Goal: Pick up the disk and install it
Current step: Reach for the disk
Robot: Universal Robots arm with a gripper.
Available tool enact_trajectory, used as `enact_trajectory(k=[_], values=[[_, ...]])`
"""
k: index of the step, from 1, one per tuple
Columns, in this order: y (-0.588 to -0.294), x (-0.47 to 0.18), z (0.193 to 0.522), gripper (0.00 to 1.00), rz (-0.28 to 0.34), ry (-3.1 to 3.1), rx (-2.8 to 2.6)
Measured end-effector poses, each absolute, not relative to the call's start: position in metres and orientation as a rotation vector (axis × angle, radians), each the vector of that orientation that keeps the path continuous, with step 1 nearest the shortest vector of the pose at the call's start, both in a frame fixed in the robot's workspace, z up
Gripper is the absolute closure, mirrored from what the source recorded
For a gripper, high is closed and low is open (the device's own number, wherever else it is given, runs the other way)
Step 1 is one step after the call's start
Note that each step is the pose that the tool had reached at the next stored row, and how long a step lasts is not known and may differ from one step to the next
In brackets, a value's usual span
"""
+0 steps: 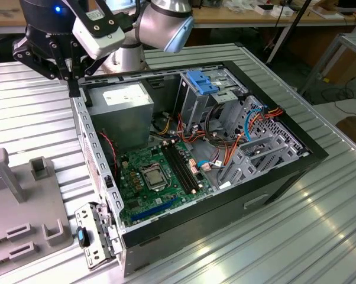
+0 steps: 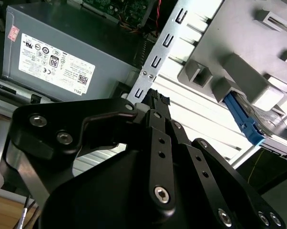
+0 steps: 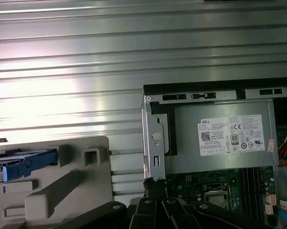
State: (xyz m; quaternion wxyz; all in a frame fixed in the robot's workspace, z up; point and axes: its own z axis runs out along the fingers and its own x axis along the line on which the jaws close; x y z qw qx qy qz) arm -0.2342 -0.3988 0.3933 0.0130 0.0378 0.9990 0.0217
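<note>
Hanging over the back corner of the open computer case [image 1: 267,183], the gripper [image 2: 156,98] has its black fingers drawn together at the tips with nothing between them; both wrist views show it this way. In the exterior view it sits [image 1: 73,89] just above the case's perforated metal frame edge [image 1: 86,136], close to it, though contact cannot be made out.

Just beyond the fingertips in the first wrist view lies the grey power supply [image 3: 220,138], its pale label facing up, tucked into the corner of the case. Next to it, deeper in the case, is the green motherboard [image 1: 160,171] with its processor socket and memory slots.

Outside the case, on the ridged metal table [image 3: 86,47], rests a grey moulded fixture [image 3: 76,186]. The disk [image 3: 24,161] sits edge-on in a slot at one end of this fixture, its bright blue carrier rail facing outward; the second wrist view shows it [image 2: 248,121] held between the fixture's grey posts. It is well apart from the gripper and untouched.

Farther across the case stands the tall grey drive cage [image 1: 225,106], topped by a fixed blue bracket [image 1: 201,81], with red and orange cables trailing around it. A wooden workbench [image 1: 255,15] runs along the back.
</note>
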Motion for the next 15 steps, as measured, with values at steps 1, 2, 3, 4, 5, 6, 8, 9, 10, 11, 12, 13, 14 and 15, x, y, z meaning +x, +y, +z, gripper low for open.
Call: enact_trajectory(k=[1, 2, 3, 4, 5, 6, 8, 9, 10, 11, 12, 13, 14, 15], values=[[-0.398, -0.236, 0.393, 0.89, 0.068, 3.113, 0.118], [-0.398, -0.237, 0.393, 0.89, 0.068, 3.112, 0.118], [-0.398, -0.239, 0.393, 0.89, 0.068, 3.112, 0.118], [-0.397, -0.242, 0.393, 0.89, 0.068, 3.112, 0.118], [-0.396, -0.245, 0.393, 0.89, 0.068, 3.112, 0.118], [-0.396, -0.247, 0.393, 0.89, 0.068, 3.112, 0.118], [-0.394, -0.255, 0.393, 0.89, 0.068, 3.112, 0.118], [-0.394, -0.259, 0.393, 0.89, 0.068, 3.112, 0.118], [-0.393, -0.262, 0.393, 0.89, 0.068, 3.112, 0.118], [-0.393, -0.266, 0.393, 0.89, 0.068, 3.113, 0.118], [-0.393, -0.268, 0.393, 0.89, 0.068, 3.113, 0.118], [-0.393, -0.27, 0.393, 0.89, 0.068, 3.112, 0.118], [-0.393, -0.273, 0.393, 0.89, 0.068, 3.113, 0.118], [-0.393, -0.275, 0.393, 0.89, 0.068, 3.113, 0.118]])
